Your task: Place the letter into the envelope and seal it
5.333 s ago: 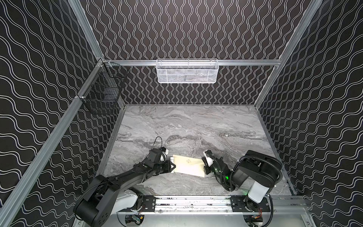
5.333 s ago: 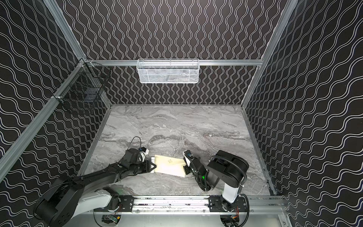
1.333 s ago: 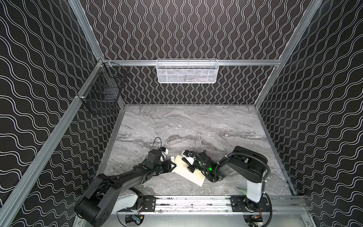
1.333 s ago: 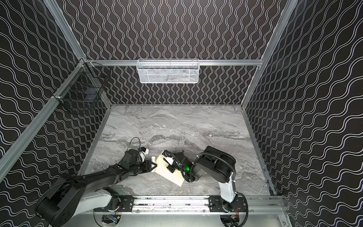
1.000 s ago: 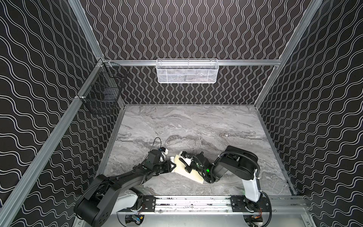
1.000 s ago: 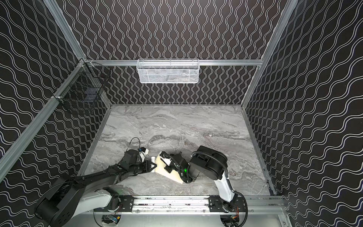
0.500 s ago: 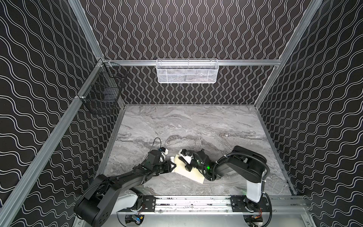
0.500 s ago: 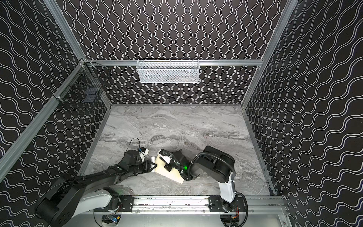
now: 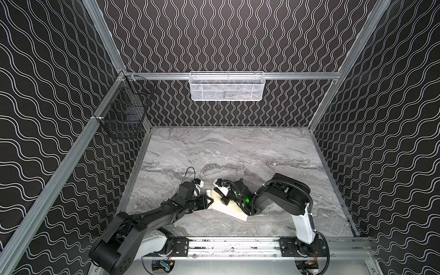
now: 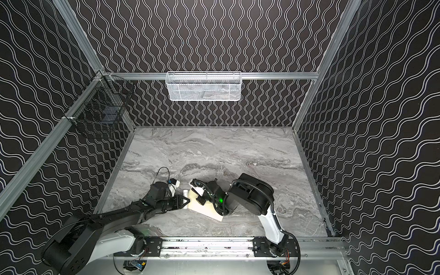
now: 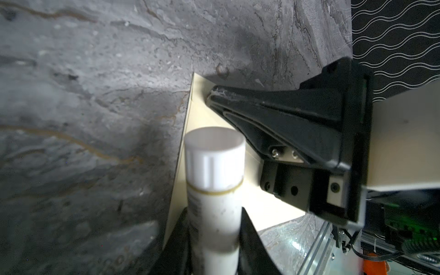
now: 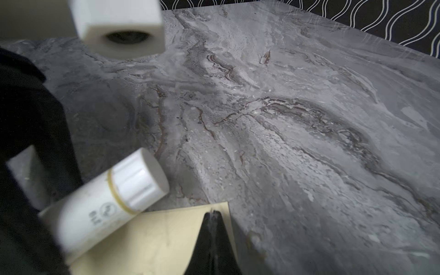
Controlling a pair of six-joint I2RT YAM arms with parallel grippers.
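The cream envelope [image 9: 229, 210] [image 10: 206, 210] lies flat and askew on the marble table near its front edge. My right gripper [image 12: 212, 213] [image 9: 217, 192] is shut, and its tip presses down on the envelope [image 12: 147, 240] close to one corner. My left gripper [image 11: 214, 212] [image 9: 209, 201] is shut on a small white capped cylinder [image 11: 214, 181] [image 12: 112, 197]. The cylinder's cap end reaches over the envelope's [image 11: 262, 204] edge beside the right gripper [image 11: 210, 95]. The letter is out of view.
A white mesh basket [image 9: 227, 87] hangs on the back wall and a black wire basket [image 9: 123, 116] on the left wall. The arms' metal rail [image 9: 238, 245] runs along the front. Bare marble table [image 9: 226, 152] stretches behind the grippers.
Since the earliest frames the right gripper has crossed from the envelope's right end to its left end, and the envelope has turned askew. In the last second the right gripper has shifted a little.
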